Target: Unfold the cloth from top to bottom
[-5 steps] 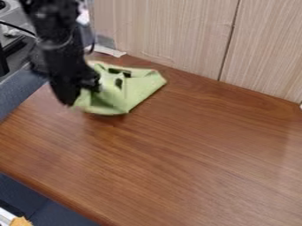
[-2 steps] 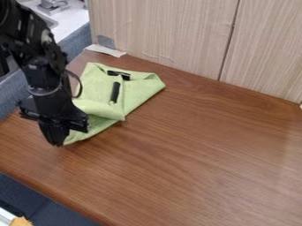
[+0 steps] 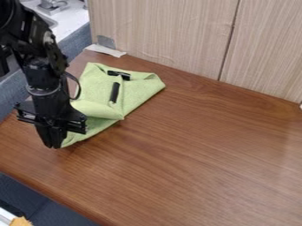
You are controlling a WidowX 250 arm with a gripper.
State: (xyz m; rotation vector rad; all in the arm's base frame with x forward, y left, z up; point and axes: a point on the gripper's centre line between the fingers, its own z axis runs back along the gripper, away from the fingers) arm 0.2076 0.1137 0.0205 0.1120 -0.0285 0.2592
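Nearest, below the fingers in view and a little to their left, an orange piece is cut off by the frame's bottom edge, too partial to identify. The wooden table spreads under the fingers and off to their right. The gripper points down, its fingers closed on the near left corner of the green cloth. The cloth lies partly folded on the table, tapering to that corner, its long axis slanting from the fingertips up and away to the right; the gripper hides part of its left side. A folded flap comes to a point right of the fingers. Farther up and right of them, on the cloth, a dark rod lies roughly along the view's vertical, and beyond it a short black piece lies crosswise. Well beyond the fingers are a pale strip, wood-grain panels and, upper left, a partly cut-off faucet.
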